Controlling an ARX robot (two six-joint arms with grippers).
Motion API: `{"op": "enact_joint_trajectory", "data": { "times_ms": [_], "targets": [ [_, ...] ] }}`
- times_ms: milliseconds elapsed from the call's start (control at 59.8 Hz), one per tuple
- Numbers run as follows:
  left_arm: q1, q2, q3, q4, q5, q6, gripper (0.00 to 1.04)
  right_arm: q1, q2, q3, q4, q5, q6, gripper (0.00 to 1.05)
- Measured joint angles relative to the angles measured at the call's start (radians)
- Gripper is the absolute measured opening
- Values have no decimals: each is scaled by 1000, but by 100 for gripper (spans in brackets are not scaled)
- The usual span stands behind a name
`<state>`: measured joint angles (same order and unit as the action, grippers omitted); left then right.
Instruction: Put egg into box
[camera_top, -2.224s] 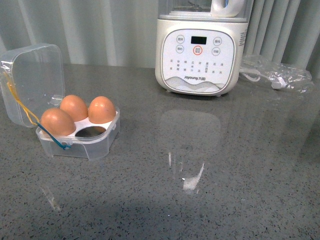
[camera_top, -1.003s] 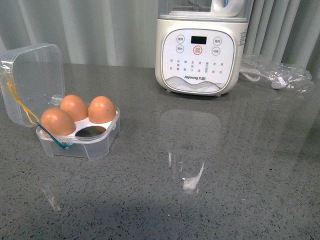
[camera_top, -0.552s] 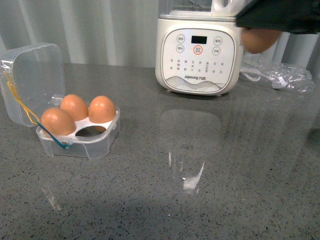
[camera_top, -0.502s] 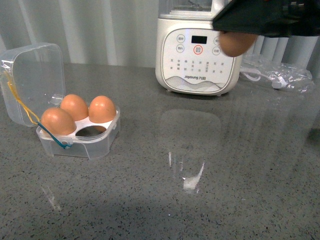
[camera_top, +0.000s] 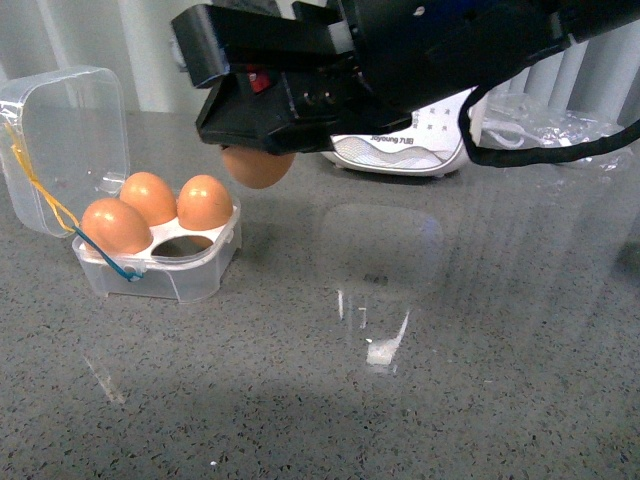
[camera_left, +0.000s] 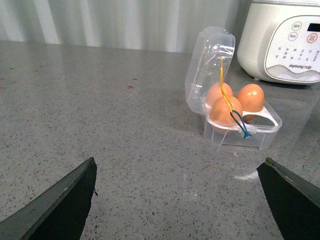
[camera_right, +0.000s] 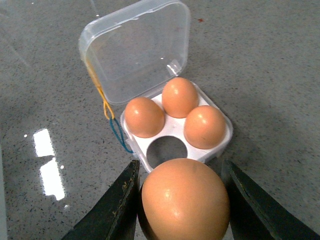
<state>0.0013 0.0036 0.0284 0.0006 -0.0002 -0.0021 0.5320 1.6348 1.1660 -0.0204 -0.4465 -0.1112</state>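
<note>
Right gripper (camera_right: 182, 197) crossed left, clamping the egg (camera_top: 258, 166), now just right of the box (camera_top: 195, 283). Centre over empty cup (camera_right: 167, 151), lower gently. Left gripper (camera_left: 177, 197) wide, idle.

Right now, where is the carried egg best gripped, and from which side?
Across its widest middle, from above, a finger on each opposite side, as the right gripper holds the egg now. The smooth shell tapers endward, so that girth likely slips least, leaving its underside free for the empty cup.
</note>
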Motion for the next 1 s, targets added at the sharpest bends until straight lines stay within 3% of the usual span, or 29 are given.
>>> {"op": "enact_joint_trajectory", "data": {
  "times_ms": [619, 1003],
  "targets": [
    [0, 0, 0, 0, 0, 0, 98, 85, 163, 166, -51, 49, -14, 42],
    [0, 0, 0, 0, 0, 0, 98, 94, 223, 222, -92, 98, -17, 42]
  ]
}}
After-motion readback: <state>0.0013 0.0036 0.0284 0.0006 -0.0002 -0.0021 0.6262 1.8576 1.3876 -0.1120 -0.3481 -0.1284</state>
